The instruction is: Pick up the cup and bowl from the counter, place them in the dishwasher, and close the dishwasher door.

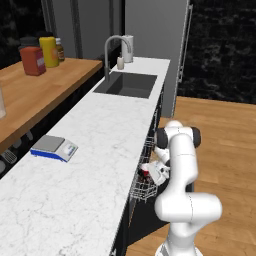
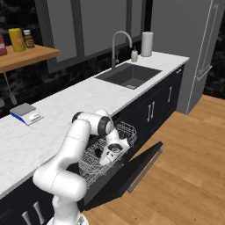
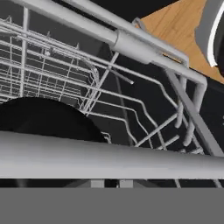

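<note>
jaws are closing nearly flat — pinching the rim of the bowl (image 3: 43,118), a black disc lying at 8 o'clock in the hand view, inside the dishwasher (image 2: 110,154) rack. gripper (image 2: 107,159) is hanging over the wires. bowl is reading as rigid, light, probably slick — take it by the rim.

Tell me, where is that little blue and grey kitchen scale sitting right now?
The scale sits on the white marble counter, near its back edge beside the wooden shelf, well short of the sink.
</note>
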